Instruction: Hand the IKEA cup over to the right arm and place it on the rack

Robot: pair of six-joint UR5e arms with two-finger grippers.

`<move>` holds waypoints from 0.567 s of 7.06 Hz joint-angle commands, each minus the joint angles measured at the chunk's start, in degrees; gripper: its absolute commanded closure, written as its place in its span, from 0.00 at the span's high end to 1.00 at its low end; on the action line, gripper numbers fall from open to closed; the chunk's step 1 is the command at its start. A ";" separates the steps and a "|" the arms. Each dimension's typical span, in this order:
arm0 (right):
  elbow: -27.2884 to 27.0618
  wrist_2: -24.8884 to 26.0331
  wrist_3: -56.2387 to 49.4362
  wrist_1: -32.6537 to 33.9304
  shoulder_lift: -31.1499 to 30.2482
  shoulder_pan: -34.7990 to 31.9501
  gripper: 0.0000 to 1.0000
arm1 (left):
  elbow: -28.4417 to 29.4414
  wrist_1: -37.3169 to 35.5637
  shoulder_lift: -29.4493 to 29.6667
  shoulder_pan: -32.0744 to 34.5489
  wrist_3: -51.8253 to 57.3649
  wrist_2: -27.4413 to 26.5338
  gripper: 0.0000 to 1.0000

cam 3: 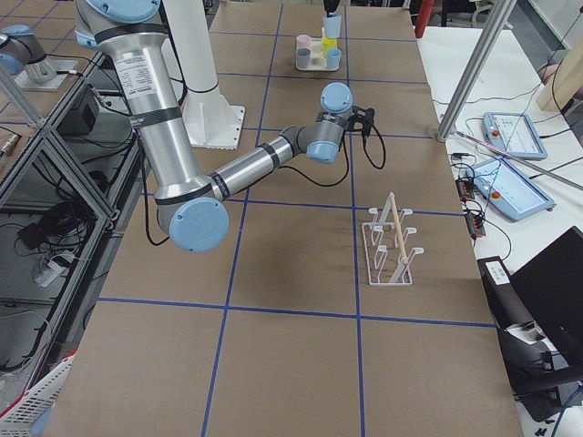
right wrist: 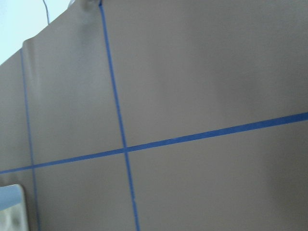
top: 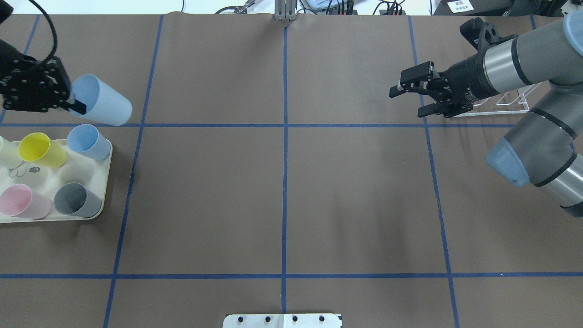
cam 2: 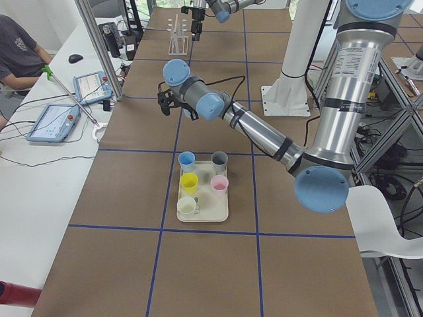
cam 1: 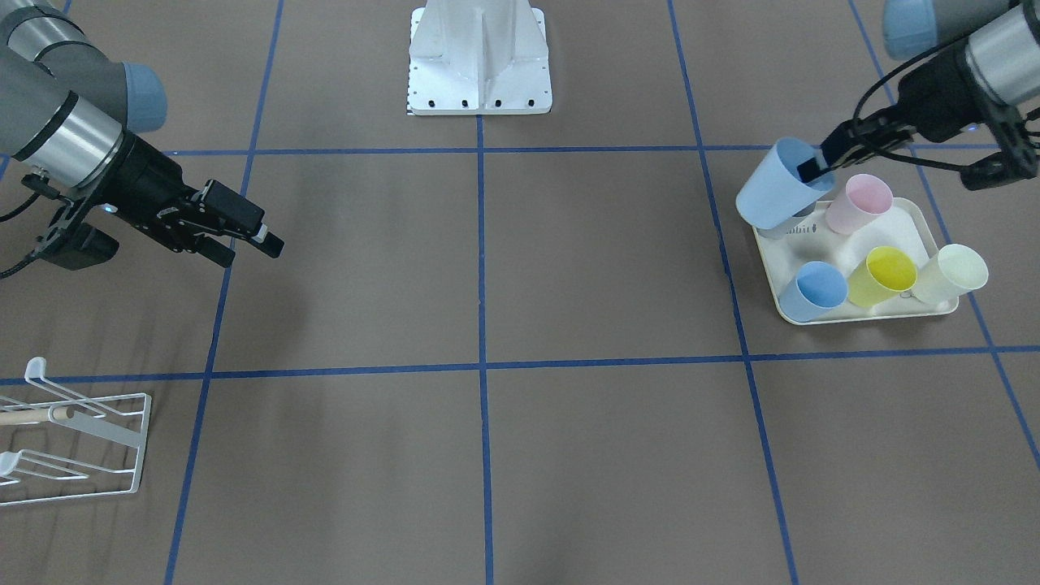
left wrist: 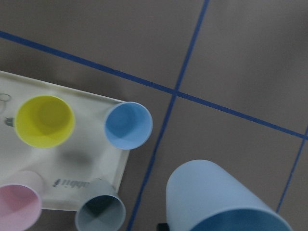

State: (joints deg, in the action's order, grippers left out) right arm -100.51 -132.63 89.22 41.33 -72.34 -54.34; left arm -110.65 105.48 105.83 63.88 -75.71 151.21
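Pale-blue cup in left gripper

**Tray**: a small word printed on its floor, partly hidden, reads "…abbit" in the front-facing view, and appears again upside down in the left wrist view. **Label**, at the far table edge: not legible.

A tray on the desk holds a yellow cup, blue cup, pink cup, grey cup, pale cup
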 commanded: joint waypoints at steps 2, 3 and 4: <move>-0.13 10.43 18.58 -21.22 0.19 5.37 0.99 | 5.69 27.74 10.88 -18.76 -36.09 -23.45 0.00; -0.21 13.33 22.37 -25.98 0.27 6.69 0.99 | 7.54 36.90 10.89 -19.23 -42.35 -24.20 0.00; -0.56 17.54 25.45 -30.03 0.27 8.53 0.99 | 9.82 46.04 12.63 -19.58 -50.51 -25.43 0.00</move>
State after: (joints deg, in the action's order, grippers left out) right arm -100.80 -119.57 110.49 16.65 -72.10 -47.79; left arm -103.26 140.94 116.90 45.35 -117.12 127.87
